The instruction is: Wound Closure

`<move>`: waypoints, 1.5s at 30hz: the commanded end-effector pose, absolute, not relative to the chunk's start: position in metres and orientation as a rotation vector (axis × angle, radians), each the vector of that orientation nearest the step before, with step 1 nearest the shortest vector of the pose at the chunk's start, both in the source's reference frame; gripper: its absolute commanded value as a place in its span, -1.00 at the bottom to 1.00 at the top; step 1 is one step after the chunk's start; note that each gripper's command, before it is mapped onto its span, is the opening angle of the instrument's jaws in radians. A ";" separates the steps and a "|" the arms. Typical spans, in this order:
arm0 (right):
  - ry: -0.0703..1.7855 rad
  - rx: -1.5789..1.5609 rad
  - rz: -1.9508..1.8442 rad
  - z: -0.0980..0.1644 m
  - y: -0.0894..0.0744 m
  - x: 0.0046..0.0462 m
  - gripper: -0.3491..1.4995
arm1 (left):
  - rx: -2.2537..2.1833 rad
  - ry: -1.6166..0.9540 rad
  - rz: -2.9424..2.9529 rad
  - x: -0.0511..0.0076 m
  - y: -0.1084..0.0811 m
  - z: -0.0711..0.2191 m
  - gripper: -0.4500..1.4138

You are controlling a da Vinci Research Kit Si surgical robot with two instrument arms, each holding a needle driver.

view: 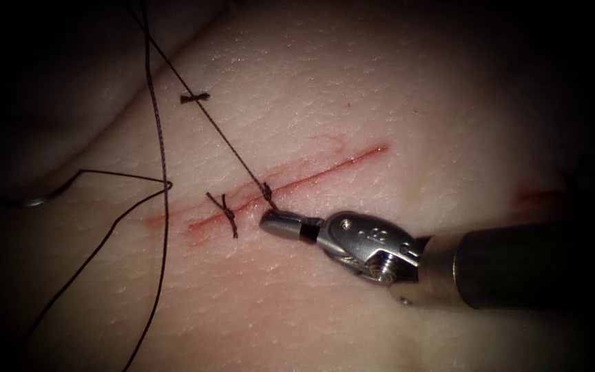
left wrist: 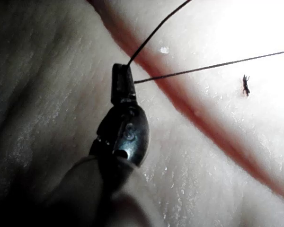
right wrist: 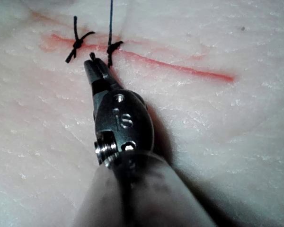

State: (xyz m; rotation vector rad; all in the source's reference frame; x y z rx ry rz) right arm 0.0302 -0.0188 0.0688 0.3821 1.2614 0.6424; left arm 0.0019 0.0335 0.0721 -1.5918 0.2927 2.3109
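Note:
The cut (view: 325,169) runs as a red line across the tissue (view: 394,83). A tied stitch with short ends (view: 228,213) crosses the cut's left part. Just right of it sits a second knot (view: 268,193). My right tool (view: 267,221) lies on the near side of the cut, jaws shut on the short thread tail under that knot (right wrist: 110,48). From the knot, the thread (view: 223,137) runs taut up and to the left. My left tool (left wrist: 122,69) is shut on the thread. The needle (view: 37,201) lies loose on the tissue at far left, held by neither tool.
A cut piece of thread (view: 194,98) lies on the tissue beyond the cut, beside the taut strand. Slack thread (view: 162,158) loops down the left side and trails off toward the near edge. A faint red smear (view: 538,198) marks the tissue at far right.

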 end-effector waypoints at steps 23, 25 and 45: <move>1.305 0.387 0.675 0.066 -0.017 0.0308 0.73 | -1.708 0.320 2.244 -0.0021 0.032 0.068 -1.00; 1.314 0.391 0.687 0.065 -0.016 0.0307 0.80 | -1.734 0.308 2.217 -0.0025 0.032 0.067 -1.00; 1.201 0.420 0.660 0.065 -0.012 0.0340 0.84 | -1.940 0.247 2.052 -0.0074 0.029 0.052 -1.00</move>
